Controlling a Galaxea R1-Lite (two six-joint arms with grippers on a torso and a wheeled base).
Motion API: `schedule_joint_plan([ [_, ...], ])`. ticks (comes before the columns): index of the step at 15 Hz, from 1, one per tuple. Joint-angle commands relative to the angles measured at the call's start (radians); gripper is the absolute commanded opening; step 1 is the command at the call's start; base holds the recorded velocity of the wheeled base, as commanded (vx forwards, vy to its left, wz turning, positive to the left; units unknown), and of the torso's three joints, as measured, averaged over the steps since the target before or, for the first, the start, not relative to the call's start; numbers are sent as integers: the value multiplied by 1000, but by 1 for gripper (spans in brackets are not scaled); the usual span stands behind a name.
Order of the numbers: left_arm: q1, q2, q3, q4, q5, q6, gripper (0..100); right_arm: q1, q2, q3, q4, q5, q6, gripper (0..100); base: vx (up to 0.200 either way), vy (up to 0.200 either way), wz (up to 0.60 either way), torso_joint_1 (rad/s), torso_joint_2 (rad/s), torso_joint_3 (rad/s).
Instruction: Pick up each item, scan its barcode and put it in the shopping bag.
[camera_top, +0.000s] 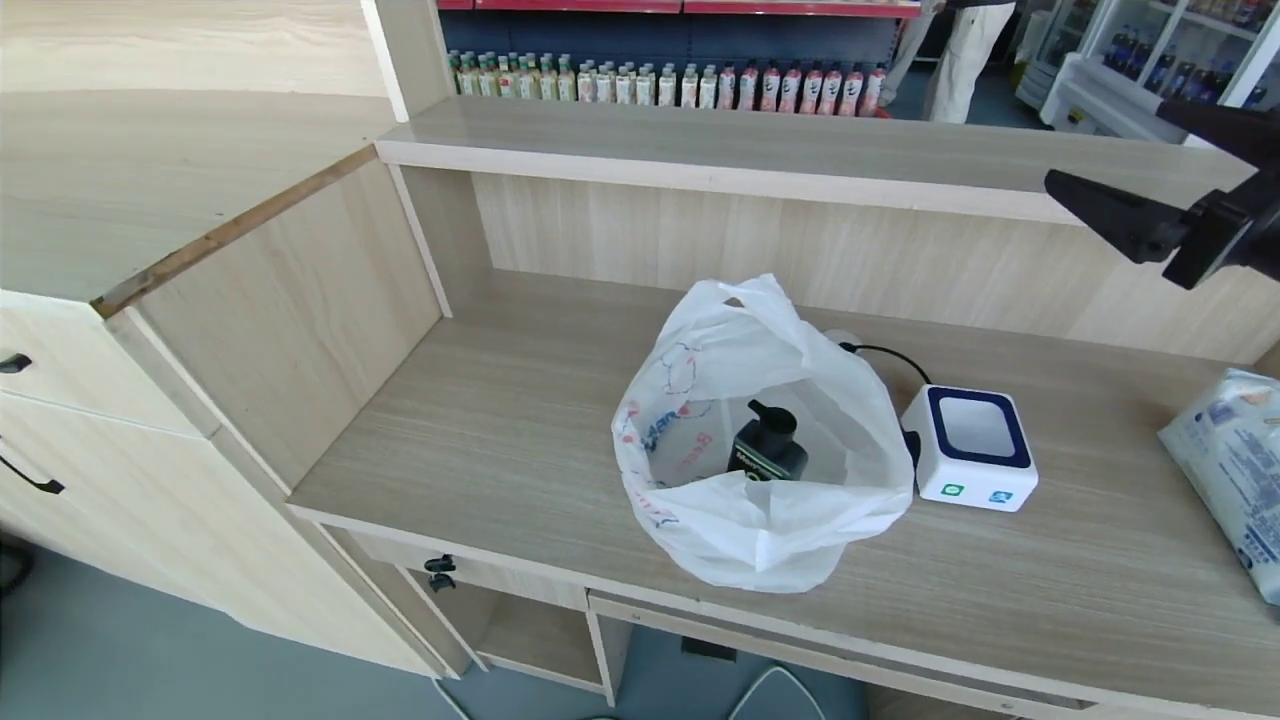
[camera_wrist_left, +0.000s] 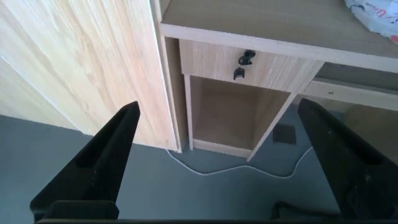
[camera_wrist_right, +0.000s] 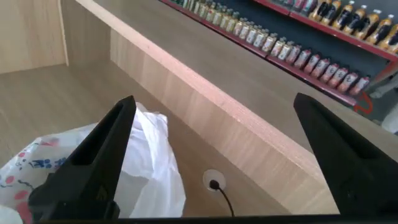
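A: Where is the bag (camera_top: 700, 350)?

B: In the middle of the head view, standing on the counter (camera_top: 520, 420) with its mouth open. It is white and thin, with some print on the side. Its handles also show in the right wrist view (camera_wrist_right: 149, 155).

A: Anything in it?

B: 1 dark bottle (camera_top: 768, 445) with a pump top, upright at the bottom of the bag.

A: And the scanner (camera_top: 972, 447)?

B: Just right of the bag, touching or nearly touching its side. It is a white box with a dark blue frame around its window. A black cable (camera_top: 885, 352) runs from it toward the back of the counter.

A: Other goods?

B: 1 pale blue packet (camera_top: 1235, 470) lies at the right edge of the frame, well apart from the scanner.

A: The right gripper (camera_wrist_right: 211, 102)?

B: It hangs in the upper right of the head view (camera_top: 1105, 145), above the back of the counter. Its jaws are spread wide and grip nothing.

A: The left gripper (camera_wrist_left: 217, 106)?

B: Its jaws are also spread wide with nothing between them. It is raised above the counter's height, in front of the counter, over the grey floor (camera_wrist_left: 205, 193), facing a drawer (camera_wrist_left: 247, 59) with a key in its lock.

A: Behind the counter?

B: A shelf (camera_top: 660, 85) with a row of bottles, along the top of the frame.
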Motion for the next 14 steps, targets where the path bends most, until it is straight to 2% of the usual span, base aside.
schedule_joint_plan([
  [1,0,0,0,0,0,0,100,-48,-32,-62,84,-9,-1,100,0,0,-600,-7,7,7],
  [3,0,0,0,0,0,0,100,-68,-46,-123,249,-131,3,100,0,0,-600,0,7,2],
  [4,0,0,0,0,0,0,100,-67,-46,-170,361,-229,16,100,0,0,-600,2,2,-2],
  [5,0,0,0,0,0,0,100,-67,-35,-197,444,-285,87,100,0,0,-600,7,2,7],
  [6,0,0,0,0,0,0,100,-67,-21,-203,481,-291,151,100,0,0,0,0,0,0],
  [10,0,0,0,0,0,0,100,-130,104,-206,545,-311,176,100,0,0,0,0,0,0],
  [14,0,0,0,0,0,0,100,-143,213,-292,777,-306,228,100,0,0,0,0,0,0],
])
